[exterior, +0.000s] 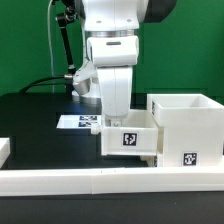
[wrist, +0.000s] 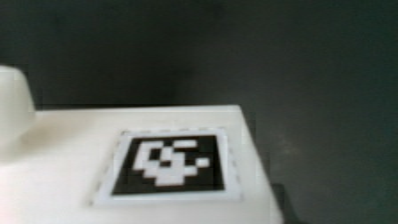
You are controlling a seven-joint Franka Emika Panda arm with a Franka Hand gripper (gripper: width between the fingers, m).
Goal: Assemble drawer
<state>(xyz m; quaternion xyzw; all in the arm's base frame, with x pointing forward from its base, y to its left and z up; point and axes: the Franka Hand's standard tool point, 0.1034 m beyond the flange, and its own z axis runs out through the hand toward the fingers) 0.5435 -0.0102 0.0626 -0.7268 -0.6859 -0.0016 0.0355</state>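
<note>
Going from the exterior view's left, we see the marker board (exterior: 78, 122) flat on the black table (exterior: 30, 125), then our gripper (exterior: 113, 122) low over a tagged tray (exterior: 130, 141) that sits against the housing (exterior: 186, 128) on the right. The fingers grip the tray. We judge the tray is being seated; next it needs a straight, aligned push into the housing

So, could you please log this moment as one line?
pincer: fingers closed, gripping | at tagged tray | housing beside tray, exterior view's right | marker board behind
</note>
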